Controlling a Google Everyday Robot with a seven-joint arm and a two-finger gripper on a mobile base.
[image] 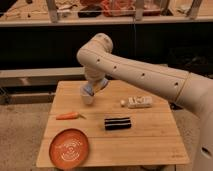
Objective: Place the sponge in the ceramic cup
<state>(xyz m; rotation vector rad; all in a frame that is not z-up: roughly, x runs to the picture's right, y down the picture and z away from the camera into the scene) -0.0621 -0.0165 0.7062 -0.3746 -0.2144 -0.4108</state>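
Observation:
The small white ceramic cup [87, 98] stands on the wooden table [150, 145], at its back left. The blue-grey sponge [89, 90] is held well above the cup's rim, partly over its opening. My gripper [94, 88] reaches down from the bent white arm and is shut on the sponge directly above the cup. The arm's wrist hides the back of the cup and part of the sponge.
A carrot [67, 116] lies in front of the cup. An orange plate [69, 148] sits at the front left corner. A black ridged block [117, 123] lies mid-table and a flat white oblong object [138, 102] at the back right.

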